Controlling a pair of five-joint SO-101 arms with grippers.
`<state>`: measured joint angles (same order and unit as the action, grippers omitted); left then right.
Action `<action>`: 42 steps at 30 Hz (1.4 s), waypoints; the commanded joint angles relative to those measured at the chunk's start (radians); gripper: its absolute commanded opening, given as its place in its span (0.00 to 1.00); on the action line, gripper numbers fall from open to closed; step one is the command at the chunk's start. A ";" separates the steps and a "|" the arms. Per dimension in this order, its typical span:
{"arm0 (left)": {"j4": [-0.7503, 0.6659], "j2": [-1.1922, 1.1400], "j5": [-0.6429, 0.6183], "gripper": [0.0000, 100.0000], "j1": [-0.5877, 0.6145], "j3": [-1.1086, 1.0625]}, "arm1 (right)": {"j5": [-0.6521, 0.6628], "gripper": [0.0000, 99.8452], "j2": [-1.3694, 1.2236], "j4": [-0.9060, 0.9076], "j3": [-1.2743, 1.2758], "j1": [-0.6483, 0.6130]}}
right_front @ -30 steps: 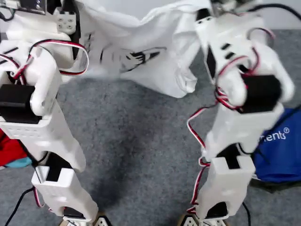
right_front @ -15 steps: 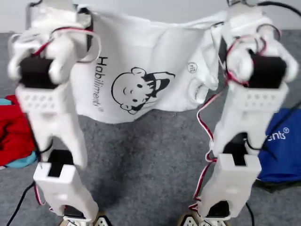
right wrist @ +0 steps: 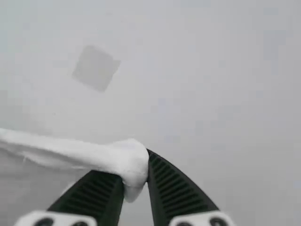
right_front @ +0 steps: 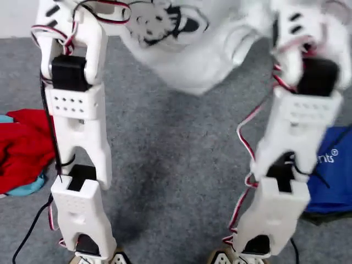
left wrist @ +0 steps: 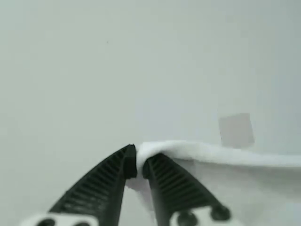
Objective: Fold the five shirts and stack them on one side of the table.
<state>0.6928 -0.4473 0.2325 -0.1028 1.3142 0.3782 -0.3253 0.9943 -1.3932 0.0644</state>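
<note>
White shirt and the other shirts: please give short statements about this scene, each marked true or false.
1. The left gripper is shut on the white shirt. True.
2. The right gripper is open and holds nothing. False: it is shut on the white shirt too.
3. The white shirt lies flat on the table. False: it hangs above the table, held up.
4. A red shirt lies crumpled on the table. True.
5. The blue shirt lies on top of the red shirt. False: they lie at opposite sides of the table.
</note>
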 commanded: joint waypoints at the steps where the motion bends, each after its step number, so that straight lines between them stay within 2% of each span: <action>1: 0.129 0.003 0.081 0.01 -0.028 0.053 | 0.011 0.01 0.096 0.073 -0.003 0.062; 5: 0.388 0.003 0.087 0.01 -0.023 0.056 | 0.020 0.01 0.082 0.318 0.009 0.093; 12: 0.899 0.011 0.152 0.01 -0.026 0.059 | 0.141 0.01 0.048 0.774 0.011 0.096; 15: 1.073 0.012 0.175 0.01 -0.031 0.050 | 0.176 0.01 0.077 0.803 0.032 0.108; 19: 1.066 0.066 0.157 0.01 -0.006 0.002 | 0.196 0.01 0.186 0.805 0.166 0.108; 22: 1.066 0.163 0.157 0.01 -0.037 -0.113 | 0.196 0.01 0.317 0.805 0.402 0.101; 25: 1.066 0.299 0.157 0.01 -0.068 -0.338 | 0.199 0.01 0.475 0.803 0.704 0.073; 28: 1.065 0.457 0.157 0.01 -0.078 -0.616 | 0.256 0.01 0.648 0.800 0.985 0.036; 32: 1.062 0.675 0.161 0.01 -0.077 -0.938 | 0.288 0.01 0.865 0.799 1.267 -0.035; 37: 1.062 0.913 0.163 0.01 -0.077 -1.228 | 0.331 0.01 1.079 0.800 1.496 -0.084; 42: 1.060 1.060 0.186 0.01 -0.077 -1.463 | 0.334 0.01 1.219 0.802 1.583 -0.087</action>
<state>1.7361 0.5301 0.3920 -0.1718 -0.0499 0.7020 0.8316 1.7568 0.1642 -0.0153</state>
